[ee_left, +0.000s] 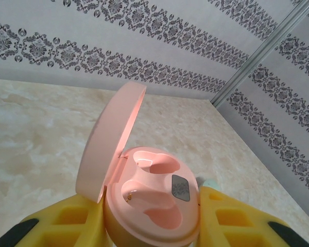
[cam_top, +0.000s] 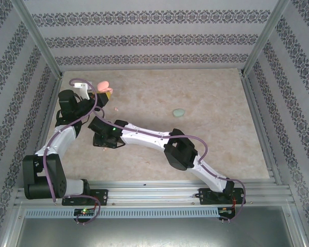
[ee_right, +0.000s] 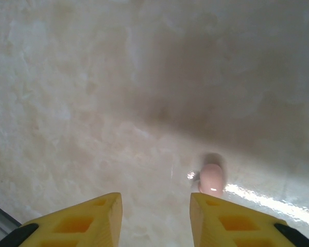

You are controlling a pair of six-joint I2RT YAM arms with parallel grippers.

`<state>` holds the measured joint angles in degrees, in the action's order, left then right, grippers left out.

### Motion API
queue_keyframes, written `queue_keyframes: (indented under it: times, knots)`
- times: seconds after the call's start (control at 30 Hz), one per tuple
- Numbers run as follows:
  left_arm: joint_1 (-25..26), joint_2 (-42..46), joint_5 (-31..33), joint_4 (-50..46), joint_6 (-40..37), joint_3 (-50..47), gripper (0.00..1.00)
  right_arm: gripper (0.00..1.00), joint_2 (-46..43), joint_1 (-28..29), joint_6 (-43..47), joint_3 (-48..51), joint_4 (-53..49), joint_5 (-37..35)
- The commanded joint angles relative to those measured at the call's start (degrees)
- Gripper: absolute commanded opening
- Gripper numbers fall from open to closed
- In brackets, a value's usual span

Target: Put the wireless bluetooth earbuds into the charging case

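My left gripper [ee_left: 152,206] is shut on a pale pink oval charging case [ee_left: 154,198] and holds it above the table at the far left [cam_top: 104,86]. Its lid [ee_left: 110,144] stands open and both sockets inside are empty. A pink earbud [ee_right: 212,178] lies on the marbled table just beyond the tip of my right gripper's right finger [ee_right: 221,216]. My right gripper [ee_right: 154,198] hangs open close over the table, with nothing between its fingers. In the top view a small pink earbud [cam_top: 115,109] lies on the table below the held case.
A mint-green oval case [cam_top: 179,112] lies shut near the middle of the table; a sliver of mint [ee_left: 211,181] peeks past my left gripper's right finger. The right arm [cam_top: 144,136] stretches across to the left side. Patterned walls and metal rails [cam_top: 257,118] enclose the table.
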<state>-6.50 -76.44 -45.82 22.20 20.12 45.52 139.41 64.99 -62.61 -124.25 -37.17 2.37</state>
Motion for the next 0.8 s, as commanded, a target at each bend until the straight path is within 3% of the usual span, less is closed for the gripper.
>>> queue_keyframes:
  times: [0.0,0.4,0.77]
  knots:
    - [-0.1,0.2,-0.4,1.2,-0.3,0.0,0.21,0.39,1.3,-0.2,1.6,-1.2,-3.6,-1.2]
    - [-0.2,-3.2,-0.1,4.2,1.4,0.6,0.21,0.39,3.6,-0.9,-1.4,-1.1,-3.5,1.4]
    - [-1.0,-6.0,-1.3,9.1,4.5,-0.6,0.21,0.33,5.9,-1.6,-3.2,-2.0,-3.5,4.1]
